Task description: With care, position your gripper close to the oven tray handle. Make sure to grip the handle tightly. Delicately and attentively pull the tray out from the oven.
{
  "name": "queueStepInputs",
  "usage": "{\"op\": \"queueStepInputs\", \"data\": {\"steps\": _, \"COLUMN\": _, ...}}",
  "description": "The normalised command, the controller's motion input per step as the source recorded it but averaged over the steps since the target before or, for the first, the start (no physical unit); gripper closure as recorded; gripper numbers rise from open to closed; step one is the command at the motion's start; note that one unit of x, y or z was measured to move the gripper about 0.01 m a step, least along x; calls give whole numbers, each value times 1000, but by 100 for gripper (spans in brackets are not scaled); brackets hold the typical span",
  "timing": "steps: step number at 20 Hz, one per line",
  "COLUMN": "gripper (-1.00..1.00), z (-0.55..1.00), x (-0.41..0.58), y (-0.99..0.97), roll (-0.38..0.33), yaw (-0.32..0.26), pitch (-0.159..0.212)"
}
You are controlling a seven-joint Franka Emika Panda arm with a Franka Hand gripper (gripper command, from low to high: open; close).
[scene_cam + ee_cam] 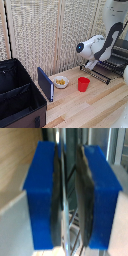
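While your arm reaches across from the exterior view's right, your pincer (91, 64) sits low at the front edge of the tray (102, 71), which juts out of the oven (119, 55) at that same right edge. From the wrist view you can see the two blue fingers (42, 193) standing close together, their dark pads nearly meeting, with the thin oven tray handle (65, 203) running through the narrow slot between them. The pads look pressed onto that bar, so your pincer is pinching the handle. Behind it, blurred rack wires show faintly.

Out on the wooden tabletop (95, 107), a red cup (83, 84) stands upright just in front of the tray's near edge, apart from it. A small white bowl (61, 81) with something yellow inside sits near the cup, toward the exterior view's left. Just beside the bowl a dark blue flat panel (45, 84) stands on edge, and a big black fabric crate (17, 95) fills the left corner.
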Motion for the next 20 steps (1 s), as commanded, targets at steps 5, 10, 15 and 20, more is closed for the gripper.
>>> {"op": "queueStepInputs", "data": {"steps": 5, "gripper": -100, "z": 0, "x": 0, "y": 376, "roll": -26, "yaw": 0, "pitch": -6}}
{"op": "queueStepInputs", "data": {"steps": 10, "gripper": -100, "z": 11, "x": 0, "y": 191, "roll": -7, "yaw": 0, "pitch": 0}}
{"op": "queueStepInputs", "data": {"steps": 15, "gripper": -100, "z": 73, "x": -5, "y": 99, "roll": 0, "yaw": 0, "pitch": 0}}
{"op": "queueStepInputs", "data": {"steps": 20, "gripper": -100, "z": 159, "x": 3, "y": 112, "roll": 1, "yaw": -23, "pitch": 0}}
